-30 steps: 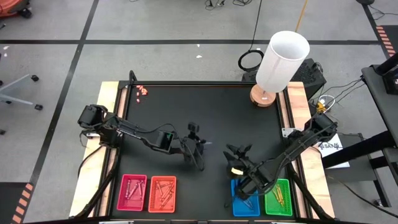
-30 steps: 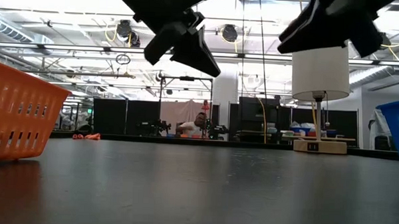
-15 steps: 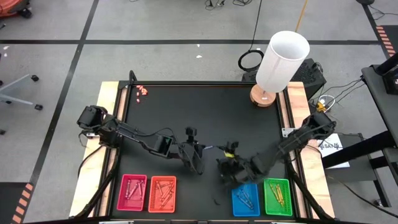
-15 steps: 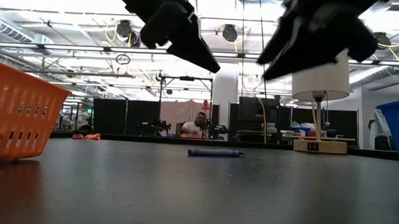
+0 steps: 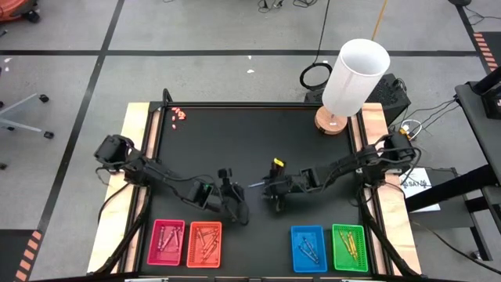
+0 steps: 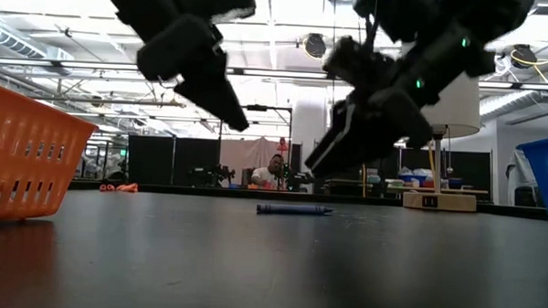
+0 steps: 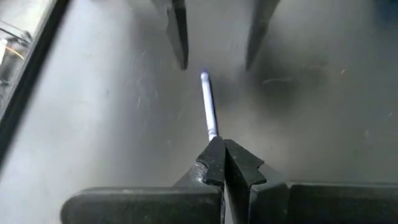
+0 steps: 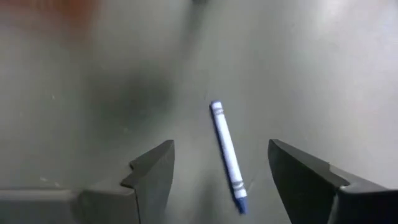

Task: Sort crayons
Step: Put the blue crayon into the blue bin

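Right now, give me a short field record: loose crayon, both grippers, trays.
loose crayon: thin blue paper-wrapped crayon lying flat on the black table, mid-table
right gripper: open, the blue crayon in line between its fingers, not gripped
left gripper: shut, empty, beside the crayon
trays: pink tray, orange tray, blue tray, green tray along the near edge, all holding crayons

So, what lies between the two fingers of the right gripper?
In the right wrist view, a blue crayon lies on the black table between the right gripper's open fingers, touching neither.
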You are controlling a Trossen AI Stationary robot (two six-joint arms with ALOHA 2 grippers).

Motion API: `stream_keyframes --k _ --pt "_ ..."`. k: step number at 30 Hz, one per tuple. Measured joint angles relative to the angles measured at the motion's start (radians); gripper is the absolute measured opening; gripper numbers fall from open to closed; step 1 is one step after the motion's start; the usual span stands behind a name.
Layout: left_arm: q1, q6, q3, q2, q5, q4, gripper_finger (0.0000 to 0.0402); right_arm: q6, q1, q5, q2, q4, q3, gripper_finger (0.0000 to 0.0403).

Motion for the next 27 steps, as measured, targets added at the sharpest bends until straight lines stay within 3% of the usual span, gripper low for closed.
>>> stream_keyframes --k 5,14,22,27 --pt "-0.039 -0.005 -0.013 -0.005 -0.067 0.015 0.0006 0.001 -0.067 -0.118 0.0 0.102 -0.083 0.0242" --pt "-0.046 -0.004 -0.013 -0.005 -0.102 0.056 0.0006 -0.017 -0.12 -0.178 0.043 0.244 -0.122 0.0242" --pt "-0.046 0.004 -0.013 -0.005 -0.102 0.053 0.0006 0.013 -0.119 -0.177 0.177 0.322 -0.119 0.024" --pt "-0.046 0.005 -0.013 -0.005 -0.101 0.052 0.0006 0.016 -0.118 -0.162 0.195 0.318 -0.118 0.0205"
